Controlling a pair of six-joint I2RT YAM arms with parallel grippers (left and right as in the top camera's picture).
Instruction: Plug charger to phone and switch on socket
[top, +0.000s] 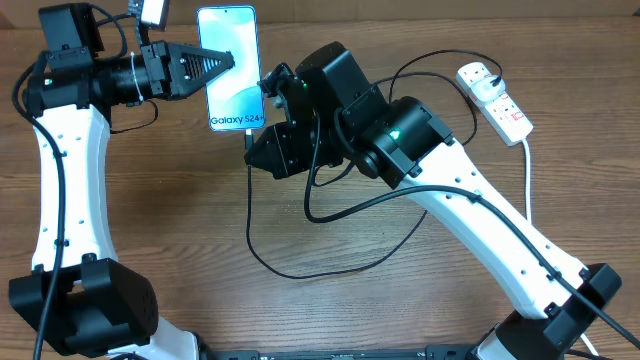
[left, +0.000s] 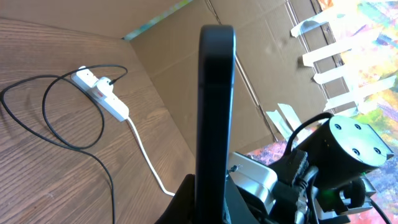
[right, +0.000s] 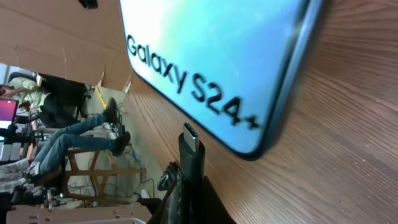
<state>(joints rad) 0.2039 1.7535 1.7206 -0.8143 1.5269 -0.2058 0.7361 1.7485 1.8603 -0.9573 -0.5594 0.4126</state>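
right gripper (right: 186, 200) pinches the charger (right: 191, 148) tip just beside the phone (top: 236, 95), whose edge the left gripper (top: 226, 63) clamps.

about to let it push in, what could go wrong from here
The charger's connector in the right gripper sits short of the phone; if off-line it may scrape the edge. The left gripper pinches one side only, so a push might pivot the phone. The charger's cable loops under the right arm and could snag.

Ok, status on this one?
Left gripper shut on phone. Right gripper shut on charger tip, just short of the port. Nothing between them.
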